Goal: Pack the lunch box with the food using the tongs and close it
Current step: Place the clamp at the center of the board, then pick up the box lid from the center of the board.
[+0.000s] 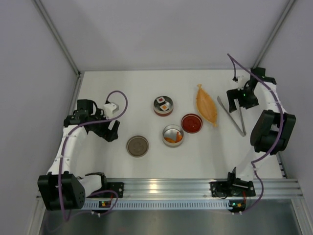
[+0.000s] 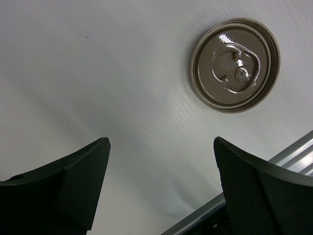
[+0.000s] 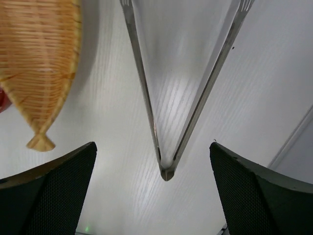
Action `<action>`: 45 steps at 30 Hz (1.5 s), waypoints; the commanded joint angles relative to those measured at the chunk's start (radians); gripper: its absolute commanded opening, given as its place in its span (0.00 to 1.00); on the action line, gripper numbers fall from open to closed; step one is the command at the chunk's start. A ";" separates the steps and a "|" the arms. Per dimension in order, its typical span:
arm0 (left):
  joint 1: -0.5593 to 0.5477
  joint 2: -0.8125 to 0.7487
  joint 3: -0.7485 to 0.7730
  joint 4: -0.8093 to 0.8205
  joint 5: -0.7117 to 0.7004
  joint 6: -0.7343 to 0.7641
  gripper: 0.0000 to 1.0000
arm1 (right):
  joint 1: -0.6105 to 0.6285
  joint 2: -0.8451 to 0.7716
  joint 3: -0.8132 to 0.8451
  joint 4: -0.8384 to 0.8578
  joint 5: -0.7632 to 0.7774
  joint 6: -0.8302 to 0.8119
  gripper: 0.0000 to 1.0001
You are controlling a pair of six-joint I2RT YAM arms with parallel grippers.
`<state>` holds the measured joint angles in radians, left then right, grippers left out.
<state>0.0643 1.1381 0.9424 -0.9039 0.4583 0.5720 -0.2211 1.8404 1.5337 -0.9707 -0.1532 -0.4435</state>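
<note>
The slim metal tongs (image 1: 233,116) lie on the white table at the right, arms spread in a V. My right gripper (image 1: 236,104) hovers over them, open. In the right wrist view the tongs (image 3: 146,98) have their hinge end between my fingertips and lower down, untouched by my right gripper (image 3: 152,147). The lunch box is three open round tins. One tin (image 1: 163,105) holds two white sushi pieces, one with a red centre and one with an orange centre. A second tin (image 1: 172,135) holds orange chunks. The third tin (image 1: 191,123) is red inside. Their brown lid (image 1: 137,146) lies flat beside my open, empty left gripper (image 1: 111,131), also seen in the left wrist view (image 2: 161,143).
An orange woven boat-shaped tray (image 1: 206,105) lies between the tins and the tongs; its tail end (image 3: 39,63) shows left of the tongs. The lid (image 2: 234,64) appears upper right in the left wrist view. A metal rail (image 1: 171,186) runs along the near table edge.
</note>
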 commanded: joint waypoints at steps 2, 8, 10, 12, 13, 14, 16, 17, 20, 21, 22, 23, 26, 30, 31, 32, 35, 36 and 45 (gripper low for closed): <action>-0.058 0.063 0.062 -0.024 -0.039 0.029 0.87 | -0.007 -0.225 0.106 -0.059 -0.175 -0.006 0.97; -0.221 0.172 0.081 0.011 -0.151 -0.076 0.74 | 0.060 -0.369 0.120 -0.097 -0.246 -0.029 0.98; -0.271 0.219 0.079 0.031 -0.191 -0.103 0.71 | 0.092 -0.403 0.103 -0.088 -0.238 -0.024 0.98; -0.297 0.255 0.081 0.046 -0.219 -0.118 0.68 | 0.103 -0.460 0.066 -0.069 -0.236 0.000 0.99; -0.313 0.288 0.084 0.052 -0.230 -0.123 0.66 | 0.109 -0.477 0.054 -0.054 -0.243 0.008 0.99; -0.317 0.304 0.087 0.057 -0.236 -0.127 0.64 | 0.109 -0.515 0.021 -0.045 -0.249 0.017 0.99; -0.322 0.345 0.098 0.068 -0.234 -0.139 0.62 | 0.114 -0.553 -0.016 -0.022 -0.261 0.028 0.99; -0.325 0.356 0.098 0.072 -0.236 -0.142 0.59 | 0.115 -0.591 -0.052 -0.014 -0.263 0.028 0.99; -0.354 0.390 0.093 0.091 -0.239 -0.149 0.55 | 0.118 -0.650 -0.118 0.029 -0.267 0.023 0.99; -0.360 0.399 0.093 0.097 -0.244 -0.155 0.53 | 0.118 -0.685 -0.130 0.041 -0.264 0.016 0.99; -0.371 0.408 0.090 0.102 -0.244 -0.156 0.52 | 0.120 -0.702 -0.142 0.056 -0.261 0.012 0.99; -0.374 0.429 0.091 0.108 -0.242 -0.159 0.51 | 0.121 -0.736 -0.162 0.085 -0.258 0.011 1.00; -0.374 0.456 0.104 0.120 -0.227 -0.170 0.49 | 0.121 -0.786 -0.184 0.122 -0.252 0.012 0.99; -0.380 0.497 0.116 0.134 -0.201 -0.188 0.46 | 0.123 -0.810 -0.193 0.139 -0.269 0.003 0.99; -0.382 0.505 0.116 0.138 -0.207 -0.192 0.43 | 0.123 -0.808 -0.193 0.138 -0.270 0.002 0.99; -0.383 0.511 0.114 0.146 -0.211 -0.195 0.42 | 0.123 -0.804 -0.193 0.133 -0.275 0.000 0.99; -0.389 0.535 0.113 0.168 -0.221 -0.207 0.35 | 0.126 -0.796 -0.193 0.107 -0.310 -0.024 0.99; -0.393 0.542 0.113 0.171 -0.218 -0.210 0.33 | 0.126 -0.796 -0.195 0.102 -0.328 -0.040 0.99; -0.400 0.577 0.156 0.136 -0.227 -0.235 0.00 | 0.210 -0.733 -0.208 0.069 -0.333 -0.017 0.99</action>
<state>-0.3401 1.7012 1.0451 -0.7589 0.2214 0.3561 -0.0612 1.0824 1.3220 -0.9134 -0.4576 -0.4690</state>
